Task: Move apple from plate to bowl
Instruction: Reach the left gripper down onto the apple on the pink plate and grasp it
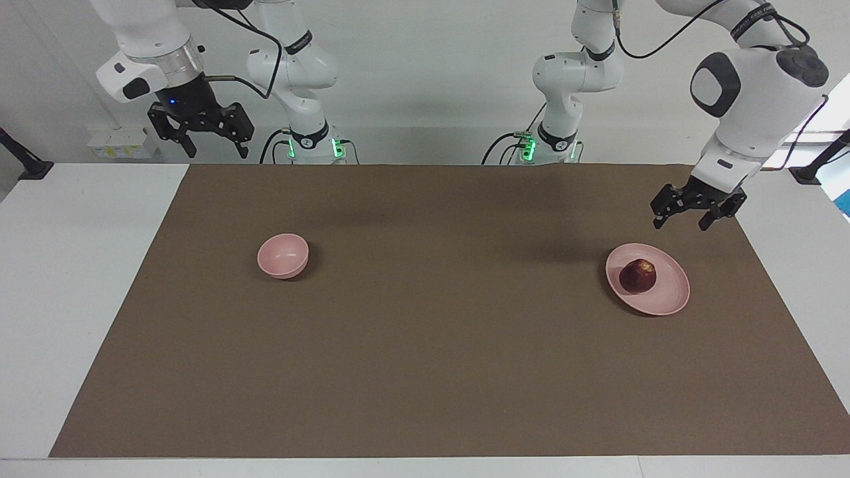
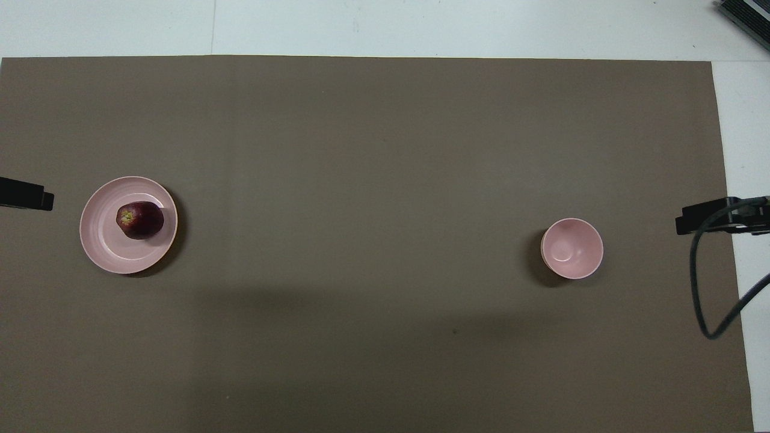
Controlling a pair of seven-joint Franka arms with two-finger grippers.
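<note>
Left end effector point(image 1: 687, 220), fingers apart, hangs above the brown mat point(image 1: 438, 345) beside the plate point(image 1: 671, 295); right end effector point(image 1: 212, 143), also apart, waits. White desk point(image 1: 73, 279). One apple point(image 1: 638, 275) on one plate; one bowl point(image 1: 283, 255).

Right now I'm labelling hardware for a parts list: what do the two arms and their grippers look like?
Both arms are glossy white, rounded segments with black joint bands and loose black cables. Each base shows green lights. The left gripper and right gripper are black, two-fingered linkages; a small blue light glows above the right one.
</note>
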